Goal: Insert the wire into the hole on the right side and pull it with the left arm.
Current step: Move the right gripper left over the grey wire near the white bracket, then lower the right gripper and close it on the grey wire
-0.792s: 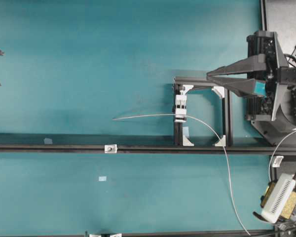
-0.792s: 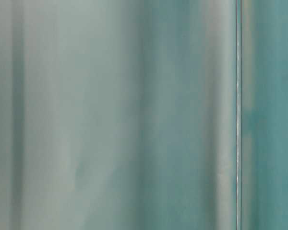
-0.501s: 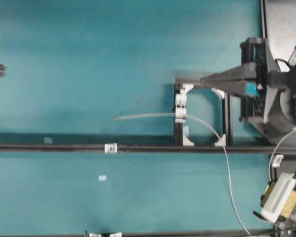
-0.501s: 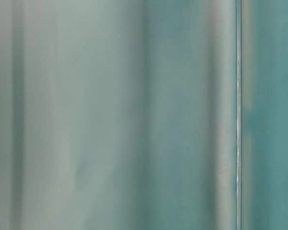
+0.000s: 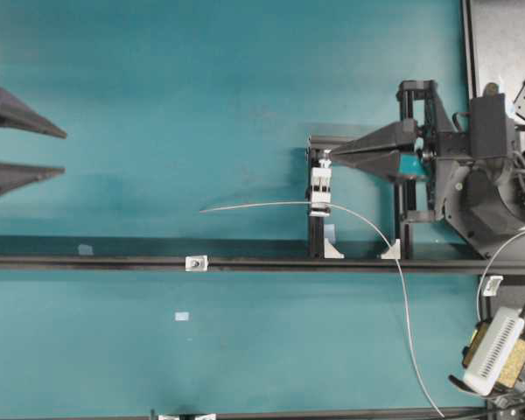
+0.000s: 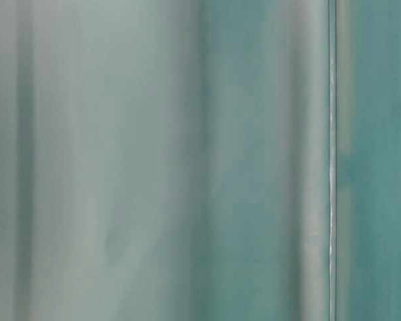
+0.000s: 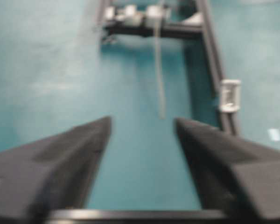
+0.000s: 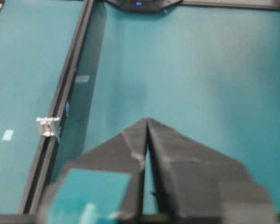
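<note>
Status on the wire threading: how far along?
Looks done: the thin pale grey wire passes through the white block on the black frame, its free end lying bare on the teal table. In hand: nothing; the left gripper stands open well short of that end, the right gripper shut and empty. Left: grasp and pull.

A small frame [image 5: 359, 197] stands on the desk [image 5: 201, 87] right of its middle, its lower end against a long rail [image 5: 114, 262] that crosses the desk from left edge to right. The wire [image 5: 262, 206] passes through a clamp block [image 5: 320, 188] on the frame's left post; its free end lies toward the desk's middle, the rest curving to the lower right corner. The right gripper [image 5: 332, 156] reaches the frame's top from the right edge; the left gripper [image 5: 61, 150] sits at the left edge, well apart from the wire.
</note>
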{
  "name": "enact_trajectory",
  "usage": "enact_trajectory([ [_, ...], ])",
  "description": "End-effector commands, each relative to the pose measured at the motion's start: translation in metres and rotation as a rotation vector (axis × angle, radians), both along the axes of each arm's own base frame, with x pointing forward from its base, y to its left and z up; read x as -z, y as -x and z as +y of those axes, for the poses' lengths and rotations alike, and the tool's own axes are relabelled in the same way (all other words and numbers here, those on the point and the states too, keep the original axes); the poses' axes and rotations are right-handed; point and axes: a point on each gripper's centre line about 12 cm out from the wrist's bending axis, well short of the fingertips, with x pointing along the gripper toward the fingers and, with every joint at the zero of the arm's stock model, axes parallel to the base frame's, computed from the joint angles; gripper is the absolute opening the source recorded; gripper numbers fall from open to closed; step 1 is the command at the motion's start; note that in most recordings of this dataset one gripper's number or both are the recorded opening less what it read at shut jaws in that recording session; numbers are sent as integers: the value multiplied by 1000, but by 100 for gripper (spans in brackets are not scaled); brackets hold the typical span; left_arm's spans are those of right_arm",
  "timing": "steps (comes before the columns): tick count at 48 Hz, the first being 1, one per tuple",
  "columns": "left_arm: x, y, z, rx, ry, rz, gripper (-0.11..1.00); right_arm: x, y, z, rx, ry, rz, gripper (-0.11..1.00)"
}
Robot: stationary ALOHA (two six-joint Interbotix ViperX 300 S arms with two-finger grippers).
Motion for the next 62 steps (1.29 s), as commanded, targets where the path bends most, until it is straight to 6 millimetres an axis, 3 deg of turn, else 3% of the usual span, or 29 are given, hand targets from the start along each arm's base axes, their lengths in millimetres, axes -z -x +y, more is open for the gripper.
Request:
enact_trajectory([
  [1,-5,-7,1,-4,-1,-26,36,-1,-3,0,3,-8,-6,26],
  [7,4,-10,1,-4,-1,8,73,3,-5,0,4,-11,12,65],
  [11,9,-11,1,-4,-1,28,77,8,-7,0,4,-11,34,82],
  [27,19,-17,1,-6,-5,46,77,29,-24,-1,4,-11,138,79],
  [62,49,-31,3,-14,3,163,77,74,-83,-1,1,-6,337,79],
])
